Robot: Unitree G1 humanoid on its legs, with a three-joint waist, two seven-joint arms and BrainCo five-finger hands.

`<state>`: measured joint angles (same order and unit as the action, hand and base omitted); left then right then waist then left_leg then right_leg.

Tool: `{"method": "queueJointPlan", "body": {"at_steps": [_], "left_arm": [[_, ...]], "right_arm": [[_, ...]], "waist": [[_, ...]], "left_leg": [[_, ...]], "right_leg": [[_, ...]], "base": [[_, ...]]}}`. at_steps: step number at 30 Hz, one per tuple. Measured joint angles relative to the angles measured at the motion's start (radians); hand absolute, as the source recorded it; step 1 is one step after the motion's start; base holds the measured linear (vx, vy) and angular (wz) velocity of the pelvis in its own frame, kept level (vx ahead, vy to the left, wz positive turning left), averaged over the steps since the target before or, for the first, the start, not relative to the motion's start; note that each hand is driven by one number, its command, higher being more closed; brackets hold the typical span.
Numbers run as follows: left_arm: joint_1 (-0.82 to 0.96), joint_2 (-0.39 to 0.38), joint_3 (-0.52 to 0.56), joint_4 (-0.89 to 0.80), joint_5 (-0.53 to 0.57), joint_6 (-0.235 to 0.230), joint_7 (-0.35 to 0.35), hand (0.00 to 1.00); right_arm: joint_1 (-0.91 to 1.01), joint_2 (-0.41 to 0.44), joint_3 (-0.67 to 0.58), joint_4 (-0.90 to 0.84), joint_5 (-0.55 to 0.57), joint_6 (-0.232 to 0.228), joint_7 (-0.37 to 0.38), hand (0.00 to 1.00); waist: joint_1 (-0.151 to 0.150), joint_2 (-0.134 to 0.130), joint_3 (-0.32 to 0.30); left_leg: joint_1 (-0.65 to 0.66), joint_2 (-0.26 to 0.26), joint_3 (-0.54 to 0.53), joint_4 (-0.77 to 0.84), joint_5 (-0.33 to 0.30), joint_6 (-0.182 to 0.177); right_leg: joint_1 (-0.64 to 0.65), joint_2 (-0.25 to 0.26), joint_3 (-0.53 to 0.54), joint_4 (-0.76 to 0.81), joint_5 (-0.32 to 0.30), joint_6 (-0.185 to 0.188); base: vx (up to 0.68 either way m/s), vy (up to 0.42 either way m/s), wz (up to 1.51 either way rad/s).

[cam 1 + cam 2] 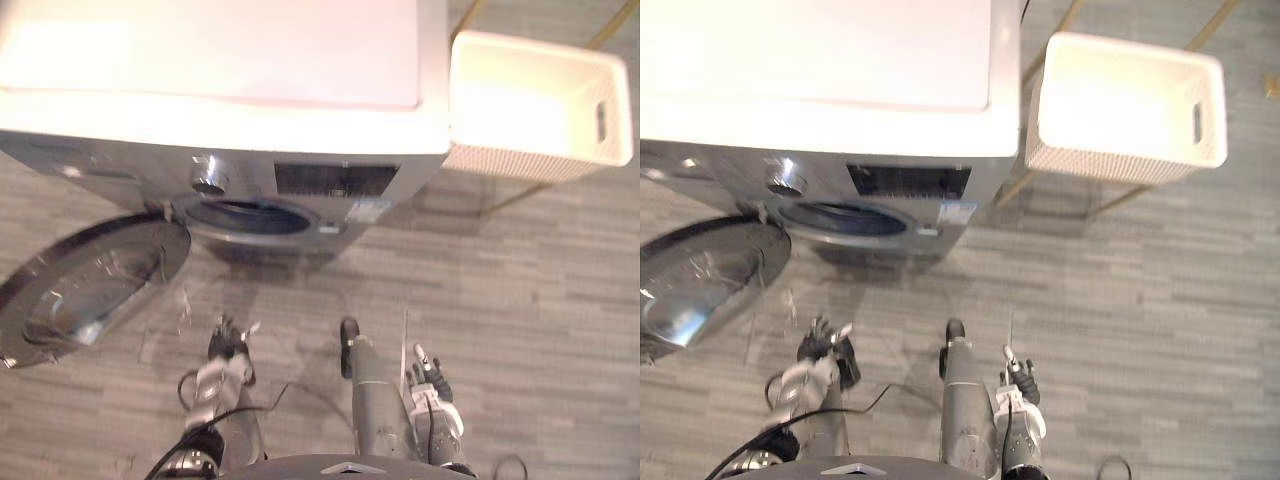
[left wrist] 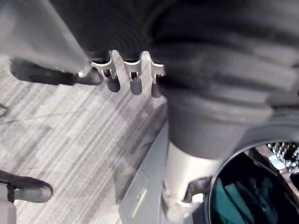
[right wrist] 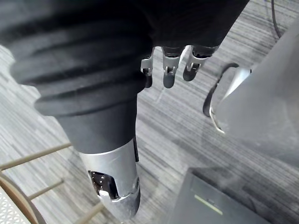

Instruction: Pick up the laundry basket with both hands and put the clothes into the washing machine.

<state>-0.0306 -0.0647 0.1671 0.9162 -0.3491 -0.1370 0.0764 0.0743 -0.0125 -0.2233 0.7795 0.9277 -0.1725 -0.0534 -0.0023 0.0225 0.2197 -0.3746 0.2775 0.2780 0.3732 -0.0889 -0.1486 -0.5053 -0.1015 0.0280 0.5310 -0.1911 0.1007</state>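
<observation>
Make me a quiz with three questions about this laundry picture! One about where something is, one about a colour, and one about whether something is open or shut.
1. Where is the laundry basket?
A. Beside the washing machine, on the robot's right
B. Inside the drum
C. Carried by the robot

2. What colour is the basket?
A. Red
B. White
C. Black

3. How is the washing machine door?
A. Shut tight
B. Open, swung out to the robot's left
C. Lying on top of the machine

Answers:
1 A: the basket stands just past the machine's right side, while the left hand and right hand hang low and hold nothing.
2 B: its latticed walls and rim are white.
3 B: the round door hangs out to the left and the dark drum opening is uncovered.
</observation>
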Motion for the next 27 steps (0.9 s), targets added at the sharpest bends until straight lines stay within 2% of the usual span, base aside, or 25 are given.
{"method": "queueJointPlan", "body": {"at_steps": [3, 5, 6, 8, 9, 10, 11, 12, 13, 14, 15, 16, 17, 18, 19, 20, 22, 24, 26, 27], "left_arm": [[0.061, -0.014, 0.117, 0.065, 0.084, 0.009, -0.025, 0.00], [0.086, -0.014, 0.161, 0.091, 0.113, 0.011, -0.027, 0.00], [0.093, -0.014, 0.178, 0.100, 0.123, 0.016, -0.026, 0.00], [0.093, -0.008, 0.183, 0.106, 0.137, 0.019, -0.026, 0.00], [0.093, -0.003, 0.173, 0.111, 0.137, 0.020, -0.025, 0.00], [0.094, 0.003, 0.160, 0.118, 0.138, 0.020, -0.025, 0.00], [0.092, 0.028, 0.132, 0.127, 0.138, 0.023, -0.024, 0.00], [0.076, 0.042, 0.131, 0.127, 0.138, 0.029, -0.023, 0.00], [0.075, 0.046, 0.124, 0.127, 0.138, 0.029, -0.018, 0.00], [0.077, 0.048, 0.093, 0.127, 0.141, 0.028, -0.016, 0.00], [0.076, 0.049, 0.077, 0.127, 0.151, 0.027, -0.016, 0.00], [0.068, 0.051, 0.037, 0.126, 0.167, 0.026, -0.016, 0.00], [0.052, 0.051, -0.005, 0.126, 0.180, 0.027, -0.016, 0.00], [0.046, 0.052, -0.022, 0.124, 0.188, 0.027, -0.016, 0.00], [0.038, 0.067, -0.061, 0.103, 0.198, 0.027, -0.014, 0.00], [0.025, 0.108, -0.112, 0.081, 0.199, 0.027, -0.008, 0.00], [0.003, 0.151, -0.189, 0.046, 0.199, 0.027, 0.004, 0.00], [0.012, 0.184, -0.234, -0.029, 0.198, 0.014, 0.005, 0.00], [0.020, 0.198, -0.269, -0.087, 0.198, 0.002, 0.003, 0.00], [0.022, 0.211, -0.291, -0.116, 0.198, -0.008, -0.005, 0.00]], "right_arm": [[0.006, -0.017, -0.063, 0.131, -0.124, 0.036, 0.008, 0.00], [0.012, -0.024, -0.103, 0.186, -0.182, 0.048, 0.014, 0.00], [0.013, -0.031, -0.103, 0.207, -0.206, 0.051, 0.017, 0.00], [0.004, -0.041, -0.096, 0.231, -0.233, 0.053, 0.020, 0.00], [-0.024, -0.050, -0.097, 0.244, -0.259, 0.060, 0.021, 0.00], [-0.041, -0.050, -0.098, 0.257, -0.266, 0.064, 0.021, 0.00], [-0.073, -0.046, -0.117, 0.296, -0.267, 0.068, 0.022, 0.00], [-0.104, -0.039, -0.141, 0.307, -0.266, 0.067, 0.020, 0.00], [-0.107, -0.042, -0.143, 0.305, -0.264, 0.066, 0.020, 0.00], [-0.107, -0.057, -0.139, 0.302, -0.262, 0.065, 0.020, 0.00], [-0.108, -0.064, -0.137, 0.300, -0.257, 0.063, 0.020, 0.00], [-0.114, -0.074, -0.130, 0.299, -0.244, 0.057, 0.019, 0.00], [-0.127, -0.084, -0.128, 0.299, -0.224, 0.053, 0.019, 0.00], [-0.127, -0.086, -0.128, 0.303, -0.210, 0.047, 0.018, 0.00], [-0.128, -0.072, -0.122, 0.321, -0.189, 0.046, 0.019, 0.00], [-0.128, -0.054, -0.095, 0.354, -0.184, 0.050, 0.020, 0.00], [-0.126, -0.032, -0.097, 0.383, -0.170, 0.049, 0.016, 0.00], [-0.129, 0.001, -0.094, 0.383, -0.108, 0.047, 0.014, 0.00], [-0.130, 0.011, -0.093, 0.383, -0.041, 0.045, 0.020, 0.00], [-0.139, 0.010, -0.094, 0.382, -0.015, 0.045, 0.021, 0.00]], "waist": [[0.003, 0.021, -0.109], [0.004, 0.030, -0.161], [0.007, 0.038, -0.179], [0.012, 0.033, -0.186], [0.011, 0.031, -0.190], [0.011, 0.028, -0.193], [0.008, 0.003, -0.204], [0.005, -0.010, -0.196], [0.003, -0.017, -0.194], [-0.001, -0.012, -0.197], [-0.003, -0.008, -0.199], [-0.012, -0.001, -0.204], [-0.017, 0.013, -0.219], [-0.019, 0.020, -0.236], [-0.034, 0.008, -0.248], [-0.056, -0.019, -0.253], [-0.060, -0.026, -0.252], [-0.048, -0.026, -0.251], [-0.028, -0.032, -0.253], [-0.021, -0.047, -0.254]], "left_leg": [[0.142, -0.043, -0.037, -0.190, 0.081, -0.002], [0.189, -0.060, -0.081, -0.280, 0.125, -0.002], [0.207, -0.069, -0.112, -0.313, 0.147, 0.001], [0.222, -0.086, -0.145, -0.329, 0.164, 0.008], [0.218, -0.093, -0.146, -0.326, 0.188, 0.024], [0.219, -0.098, -0.148, -0.339, 0.208, 0.023], [0.208, -0.103, -0.162, -0.297, 0.175, 0.034], [0.155, -0.085, -0.140, 0.009, 0.019, 0.072], [0.151, -0.070, -0.140, 0.128, -0.011, 0.087], [0.173, -0.022, -0.141, 0.274, -0.029, 0.090], [0.189, 0.006, -0.143, 0.314, -0.029, 0.090], [0.208, 0.060, -0.157, 0.333, -0.024, 0.098], [0.223, 0.080, -0.199, 0.267, -0.024, 0.082], [0.226, 0.059, -0.208, 0.222, -0.068, 0.040], [0.227, 0.035, -0.207, 0.136, -0.113, 0.014], [0.223, 0.017, -0.214, 0.070, -0.135, -0.010], [0.220, 0.012, -0.220, 0.004, -0.161, -0.053], [0.241, -0.009, -0.211, -0.055, -0.157, -0.056], [0.241, -0.042, -0.190, -0.104, -0.130, -0.050], [0.229, -0.073, -0.180, -0.129, -0.108, -0.045]], "right_leg": [[0.160, -0.029, -0.078, -0.108, 0.003, 0.003], [0.232, -0.037, -0.137, -0.163, 0.006, 0.005], [0.271, -0.046, -0.179, -0.181, 0.007, 0.006], [0.315, -0.066, -0.227, -0.185, 0.000, 0.013], [0.332, -0.071, -0.249, -0.184, 0.000, 0.012], [0.334, -0.074, -0.257, -0.194, 0.004, 0.007], [0.332, -0.096, -0.281, -0.229, 0.028, -0.007], [0.353, -0.119, -0.288, -0.225, 0.044, -0.006], [0.369, -0.128, -0.289, -0.224, 0.048, -0.003], [0.391, -0.136, -0.290, -0.225, 0.058, 0.002], [0.397, -0.138, -0.288, -0.231, 0.065, 0.012], [0.394, -0.136, -0.285, -0.246, 0.084, 0.034], [0.369, -0.128, -0.283, -0.266, 0.118, 0.056], [0.353, -0.123, -0.278, -0.291, 0.147, 0.060], [0.341, -0.115, -0.256, -0.366, 0.182, 0.044], [0.348, -0.101, -0.229, -0.421, 0.202, 0.039], [0.351, -0.103, -0.235, -0.465, 0.276, 0.042], [0.344, -0.121, -0.232, -0.477, 0.330, 0.052], [0.321, -0.155, -0.229, -0.478, 0.330, 0.061], [0.295, -0.187, -0.229, -0.478, 0.296, 0.090]], "base": [[0.10, -0.019, 0.61], [0.09, -0.006, 0.85], [0.07, 0.002, 0.89], [0.03, 0.025, 0.81], [-0.02, 0.026, 0.68], [-0.05, 0.050, 0.48], [-0.01, 0.073, 0.31], [0.00, 0.077, 0.26], [-0.02, 0.081, 0.13], [-0.08, 0.106, 0.02], [-0.12, 0.221, -0.03], [-0.14, 0.395, 0.01], [-0.13, 0.430, 0.02], [-0.11, 0.360, 0.13], [-0.07, 0.237, 0.40], [-0.07, 0.193, 0.63], [-0.11, 0.246, 0.53], [-0.17, 0.209, 0.08], [-0.19, 0.060, -0.08], [-0.21, -0.016, 0.02]]}}
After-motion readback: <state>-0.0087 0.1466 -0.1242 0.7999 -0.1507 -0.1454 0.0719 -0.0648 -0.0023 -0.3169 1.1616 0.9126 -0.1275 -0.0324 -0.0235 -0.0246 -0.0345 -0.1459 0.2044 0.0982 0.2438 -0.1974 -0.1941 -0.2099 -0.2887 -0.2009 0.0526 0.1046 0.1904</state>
